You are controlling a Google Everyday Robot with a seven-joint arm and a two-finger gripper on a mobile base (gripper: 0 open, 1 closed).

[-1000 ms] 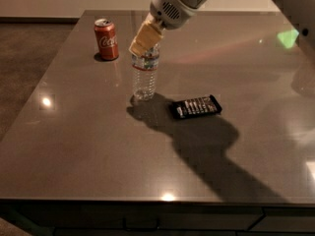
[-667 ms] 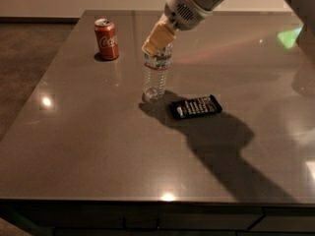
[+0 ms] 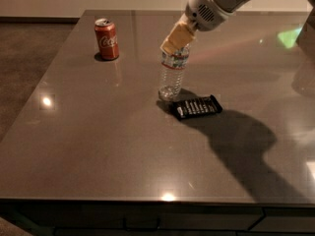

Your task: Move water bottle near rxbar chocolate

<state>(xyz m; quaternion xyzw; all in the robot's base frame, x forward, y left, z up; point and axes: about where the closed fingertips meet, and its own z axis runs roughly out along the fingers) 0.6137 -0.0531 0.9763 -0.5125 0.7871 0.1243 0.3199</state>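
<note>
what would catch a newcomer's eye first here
The gripper, angled in from the upper right, grips the top of the water bottle in the middle of the table. The black rxbar chocolate lies right of the bottle's base; a red Coca-Cola can stands apart at the far left.

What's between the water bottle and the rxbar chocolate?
Nothing visible. The gripper grips the water bottle at its top; only bare table separates it from the rxbar chocolate. The Coca-Cola can sits far left.
</note>
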